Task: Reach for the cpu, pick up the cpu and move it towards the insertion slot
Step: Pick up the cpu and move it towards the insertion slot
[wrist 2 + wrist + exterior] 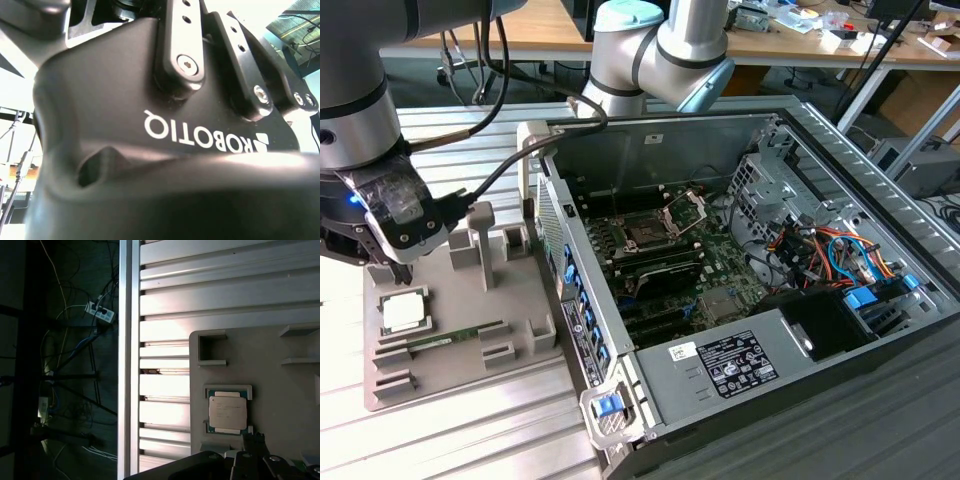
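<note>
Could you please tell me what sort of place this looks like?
Probably a robotics lab bench set up for computer assembly: an open grey metal desktop computer case with a green motherboard, a silver robot arm beside it, and cluttered wooden desks behind.

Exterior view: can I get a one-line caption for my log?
Robot hand poised above the cpu in its gray holder, beside the open computer case with the socket inside.

One cpu (403,311) lies at eight o'clock in the exterior view, beside one green memory stick (450,337), both on one grey tray (460,300). One open computer case (650,150), toward three o'clock, holds one insertion slot (645,232).
</note>
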